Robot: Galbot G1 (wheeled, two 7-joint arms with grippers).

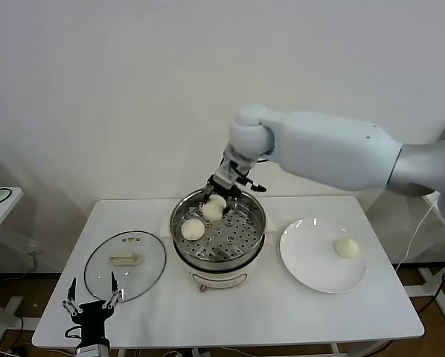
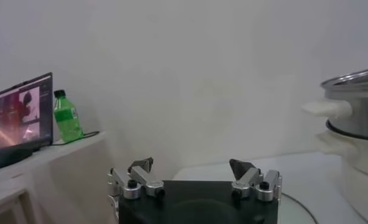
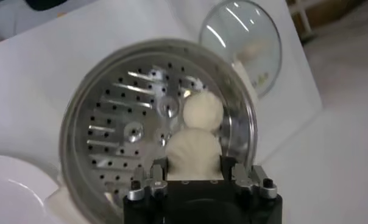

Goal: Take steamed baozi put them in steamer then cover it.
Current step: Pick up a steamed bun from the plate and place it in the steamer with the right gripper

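Fingers of right gripper (image 3: 196, 176) clamp one baozi (image 3: 195, 155) over steamer (image 1: 218, 239), at tray's back edge; I see two more baozi inside, one on plate (image 1: 312, 260) at desk right. Cover (image 1: 125, 264) lies desk left. Left gripper (image 1: 94, 302), fingers wide, idles at front-left corner.

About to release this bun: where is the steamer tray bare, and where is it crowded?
The right gripper holds a bun over the steamer tray's back-left, where another bun already sits: crowded. Front and right of the tray, toward the plate, are bare. The lid lies left by the idle left gripper.
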